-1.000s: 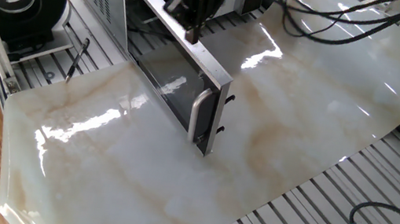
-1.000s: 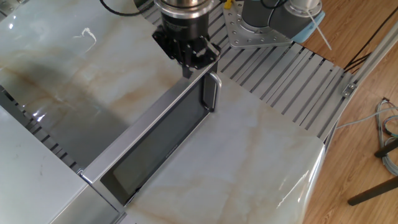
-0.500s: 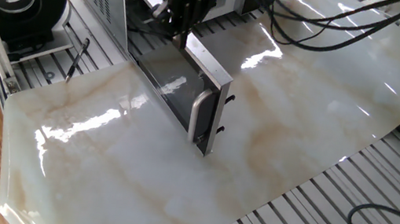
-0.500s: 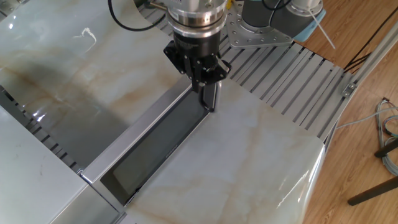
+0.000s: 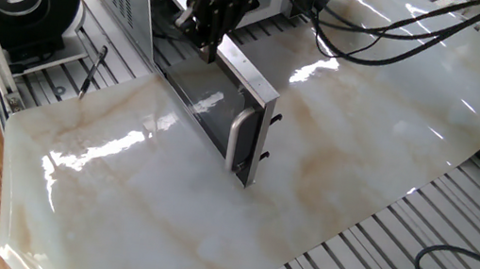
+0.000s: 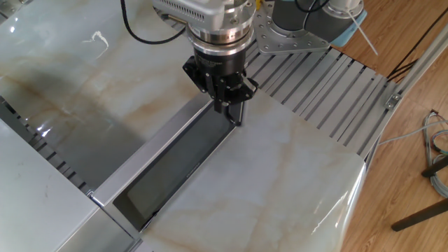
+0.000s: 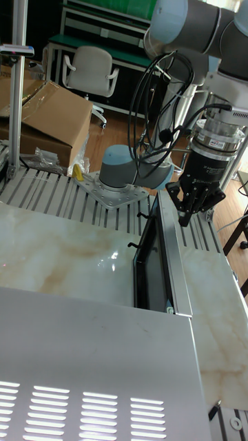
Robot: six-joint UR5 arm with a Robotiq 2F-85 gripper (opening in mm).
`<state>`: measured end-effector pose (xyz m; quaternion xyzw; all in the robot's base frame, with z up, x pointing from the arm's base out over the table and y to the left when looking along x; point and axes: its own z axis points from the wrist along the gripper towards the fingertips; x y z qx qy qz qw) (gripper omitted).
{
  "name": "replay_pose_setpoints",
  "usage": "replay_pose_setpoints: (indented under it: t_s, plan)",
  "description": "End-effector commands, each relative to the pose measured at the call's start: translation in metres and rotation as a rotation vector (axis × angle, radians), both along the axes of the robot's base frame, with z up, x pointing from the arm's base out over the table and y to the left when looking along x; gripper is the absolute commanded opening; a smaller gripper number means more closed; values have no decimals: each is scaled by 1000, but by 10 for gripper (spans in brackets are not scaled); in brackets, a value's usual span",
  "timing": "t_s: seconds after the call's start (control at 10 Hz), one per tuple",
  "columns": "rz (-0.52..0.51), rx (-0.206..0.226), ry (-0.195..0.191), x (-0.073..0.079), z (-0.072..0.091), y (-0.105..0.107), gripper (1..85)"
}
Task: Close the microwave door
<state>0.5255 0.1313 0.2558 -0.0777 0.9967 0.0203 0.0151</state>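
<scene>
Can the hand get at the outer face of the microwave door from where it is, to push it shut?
Probably yes: the hand hangs just above the microwave door, by its handle, with nothing between.

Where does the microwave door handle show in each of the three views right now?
One fixed view: the handle stands upright at centre, on the door's free end.
The other fixed view: upper centre, mostly hidden behind the gripper.
Tall fixed view: not clearly visible; only the door's top edge and dark glass show.
Shared landmark: the gripper, at the door's top edge in every view.
</scene>
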Motion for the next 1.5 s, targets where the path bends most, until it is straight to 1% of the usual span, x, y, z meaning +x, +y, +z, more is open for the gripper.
replay_pose_setpoints:
  t_s: [0.0,0.1,0.5,0.7,1.0,1.4]
  plan:
    - [30,5,-3,4,-1,-7,13]
    - [40,-2,-3,5,0,-13,13]
    - [55,-4,-8,9,-2,-15,13]
    - [73,-6,-3,8,-1,-21,13]
    - [117,-17,6,6,4,-40,13]
    - [162,-16,-5,8,1,-58,13]
